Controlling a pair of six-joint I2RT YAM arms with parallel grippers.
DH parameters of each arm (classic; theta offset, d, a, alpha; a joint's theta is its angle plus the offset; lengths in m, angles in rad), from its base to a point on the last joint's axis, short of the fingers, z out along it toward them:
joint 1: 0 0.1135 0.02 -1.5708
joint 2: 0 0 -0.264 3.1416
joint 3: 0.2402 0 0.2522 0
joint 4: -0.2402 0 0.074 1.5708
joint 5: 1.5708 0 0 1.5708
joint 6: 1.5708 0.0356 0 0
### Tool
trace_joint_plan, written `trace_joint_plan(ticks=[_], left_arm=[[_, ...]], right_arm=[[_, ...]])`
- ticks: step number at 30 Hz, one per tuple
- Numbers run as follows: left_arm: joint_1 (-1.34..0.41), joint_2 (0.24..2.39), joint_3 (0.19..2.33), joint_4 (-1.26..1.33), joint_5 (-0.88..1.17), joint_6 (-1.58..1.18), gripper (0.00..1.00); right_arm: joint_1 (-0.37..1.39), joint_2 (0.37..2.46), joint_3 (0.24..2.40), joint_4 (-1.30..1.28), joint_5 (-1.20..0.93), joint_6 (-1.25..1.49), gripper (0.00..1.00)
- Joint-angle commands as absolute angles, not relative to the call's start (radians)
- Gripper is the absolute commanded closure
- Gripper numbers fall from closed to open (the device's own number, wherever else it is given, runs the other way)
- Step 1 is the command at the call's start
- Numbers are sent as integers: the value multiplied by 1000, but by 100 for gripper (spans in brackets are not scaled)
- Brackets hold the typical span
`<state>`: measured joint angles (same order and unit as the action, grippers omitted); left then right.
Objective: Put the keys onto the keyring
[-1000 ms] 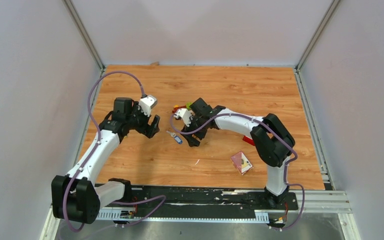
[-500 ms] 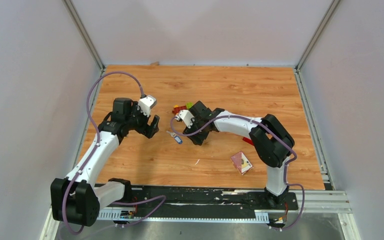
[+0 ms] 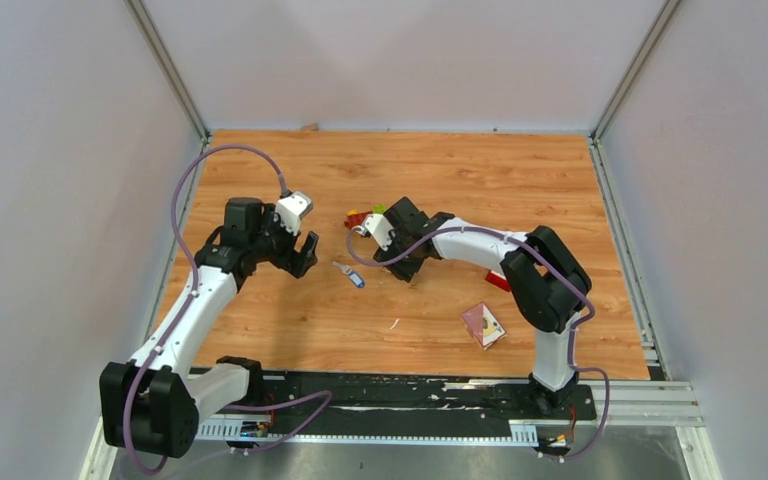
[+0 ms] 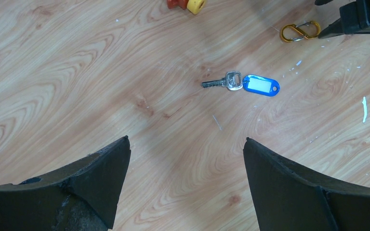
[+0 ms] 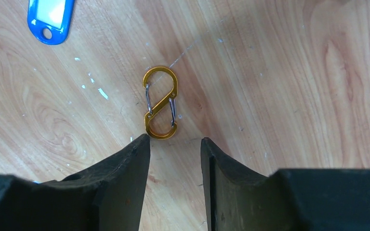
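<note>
The key with a blue plastic tag (image 4: 244, 84) lies flat on the wooden table, ahead of my left gripper (image 4: 185, 144), which is open, empty and well short of it. The key also shows in the top view (image 3: 352, 276). The gold S-shaped keyring (image 5: 160, 102) lies flat just beyond the tips of my right gripper (image 5: 176, 142), whose jaws stand a little apart with nothing between them. The keyring also shows in the left wrist view (image 4: 298, 32). The blue tag (image 5: 50, 18) lies to the keyring's upper left.
A red-and-green toy car (image 3: 365, 214) sits just behind the right gripper (image 3: 403, 270); its red and yellow part shows in the left wrist view (image 4: 188, 4). A red block (image 3: 497, 281) and a pink card (image 3: 483, 325) lie near the right arm. The left gripper (image 3: 302, 262) hovers left of the key.
My right gripper has moved a little right and forward, away from the blue key. My left arm has barely moved.
</note>
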<state>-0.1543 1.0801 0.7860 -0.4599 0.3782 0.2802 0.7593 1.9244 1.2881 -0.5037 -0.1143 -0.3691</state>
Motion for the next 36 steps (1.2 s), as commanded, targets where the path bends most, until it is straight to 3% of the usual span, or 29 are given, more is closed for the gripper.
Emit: trace_joint_plan(ticks=[1, 8, 16, 25, 36], left_arm=[[-149, 1047, 779, -442, 373, 303, 6], [-149, 1038, 767, -444, 368, 311, 5], [-149, 1017, 760, -453, 352, 323, 5], [-149, 990, 746, -458, 348, 339, 5], [-149, 994, 728, -429, 359, 341, 5]], right_arm=[[754, 1882, 1313, -495, -200, -377, 55], [755, 1918, 1344, -492, -271, -407, 46], [753, 1982, 1391, -494, -265, -425, 50], [742, 2022, 1382, -504, -263, -436, 62], [725, 1955, 1353, -507, -270, -453, 86]])
